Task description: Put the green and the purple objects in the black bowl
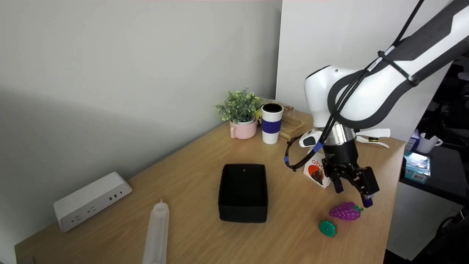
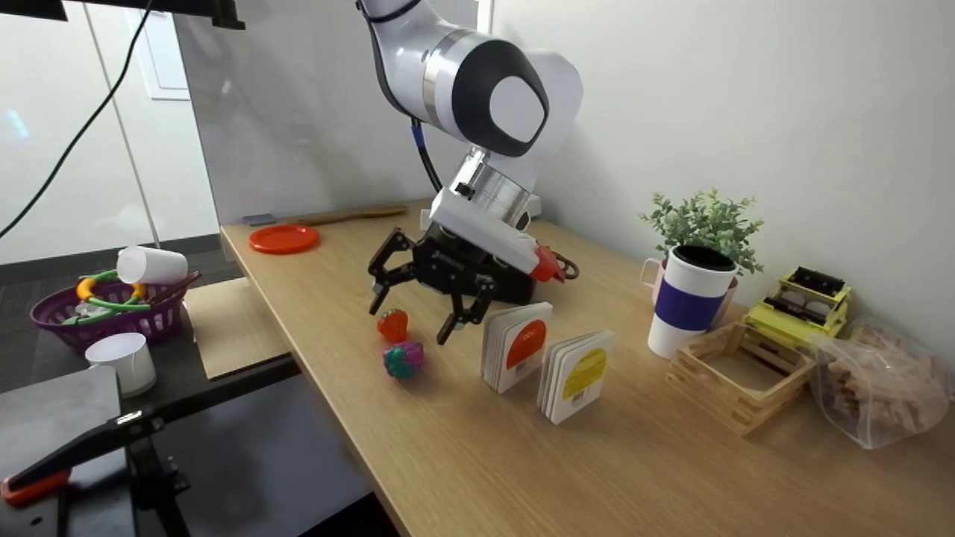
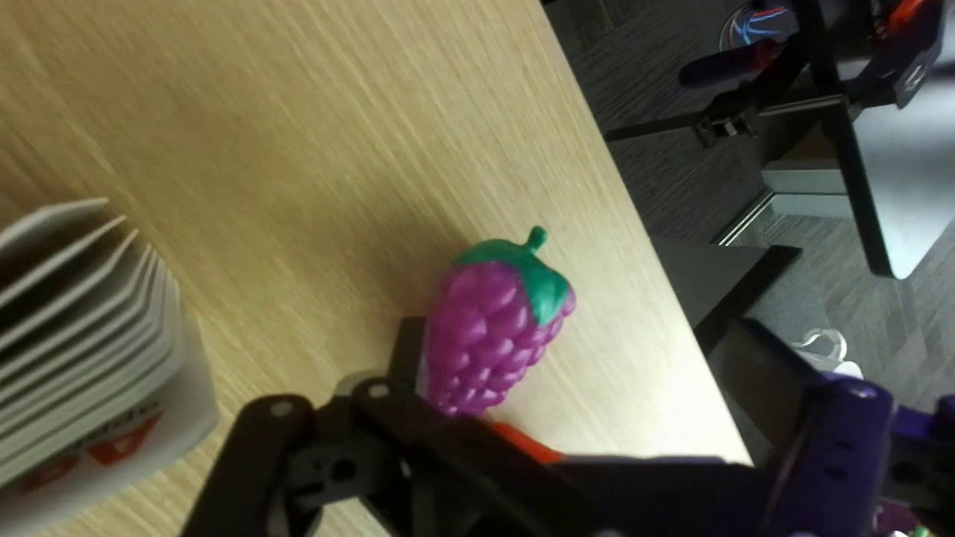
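Observation:
The purple berry with a green leaf cap lies on the table near its edge; it also shows in an exterior view and in the wrist view. Beside it lies a red strawberry, whose green cap faces the camera in an exterior view. In the wrist view only a red strip of it shows. My gripper is open, empty and tilted above the berry, also seen in an exterior view and the wrist view. The black bowl stands apart; my gripper partly hides it in an exterior view.
Two small board books stand near the berry. A white-purple cup, potted plant and wooden crate are farther back. A squeeze bottle, power strip and red plate are also on the table.

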{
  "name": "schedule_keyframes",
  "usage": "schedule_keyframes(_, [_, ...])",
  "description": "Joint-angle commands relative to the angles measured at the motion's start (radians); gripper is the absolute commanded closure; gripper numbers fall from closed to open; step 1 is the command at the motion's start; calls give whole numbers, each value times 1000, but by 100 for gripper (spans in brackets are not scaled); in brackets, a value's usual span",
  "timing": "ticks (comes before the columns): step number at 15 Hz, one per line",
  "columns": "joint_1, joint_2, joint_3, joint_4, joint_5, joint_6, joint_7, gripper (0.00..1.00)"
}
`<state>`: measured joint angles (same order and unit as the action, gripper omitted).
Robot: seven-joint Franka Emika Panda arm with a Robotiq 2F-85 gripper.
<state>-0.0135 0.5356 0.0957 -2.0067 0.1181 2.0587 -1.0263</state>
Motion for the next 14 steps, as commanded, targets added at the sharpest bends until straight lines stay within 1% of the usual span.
schedule_keyframes(1, [-21, 66, 25, 27, 15, 88, 9, 0])
schedule_keyframes(2, [-19, 34, 23, 6, -6, 53, 11, 0])
schedule_keyframes(4, [-20, 50, 25, 8, -9, 61, 12, 0])
schedule_keyframes(9, [-19, 44, 24, 7, -9, 60, 16, 0])
schedule_keyframes(14, [-18, 66, 22, 48, -13, 20, 34, 0])
